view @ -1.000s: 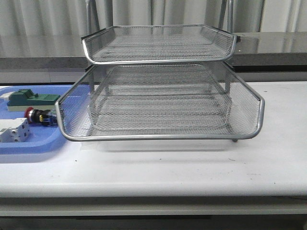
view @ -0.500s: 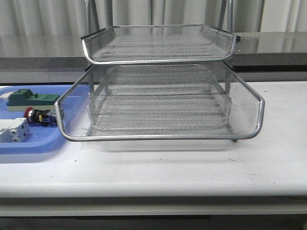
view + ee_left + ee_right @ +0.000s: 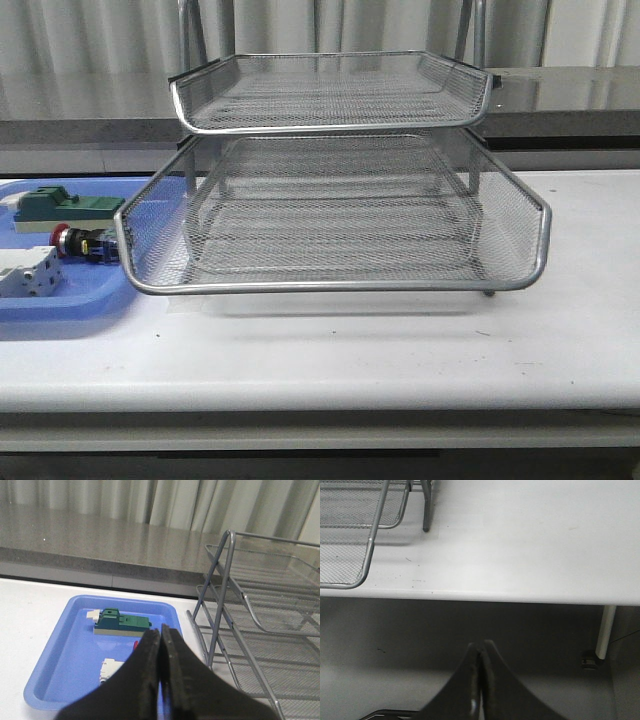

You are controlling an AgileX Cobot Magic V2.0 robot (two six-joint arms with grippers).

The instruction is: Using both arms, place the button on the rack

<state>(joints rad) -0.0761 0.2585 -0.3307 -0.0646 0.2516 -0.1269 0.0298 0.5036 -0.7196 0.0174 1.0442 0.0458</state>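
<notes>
Button (image 3: 78, 241) stays put in the blue tray (image 3: 60, 305), left of the rack (image 3: 335, 215); nothing has shifted. Left gripper (image 3: 160, 635) and right gripper (image 3: 481, 650) are pressed together, empty.

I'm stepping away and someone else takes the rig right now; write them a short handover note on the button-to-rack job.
Left gripper: shut, empty, hovering in front of the blue tray.
Right gripper: shut, empty, off the front edge of the table, beside the rack's corner.
Button: lying on its side in the blue tray, between the green block and the white terminal block, close to the rack's left rim.
Rack: on the table, its visible trays empty.
Done: nothing yet.
Left: open the left gripper, pick the button, get it onto the rack using both arms.
</notes>
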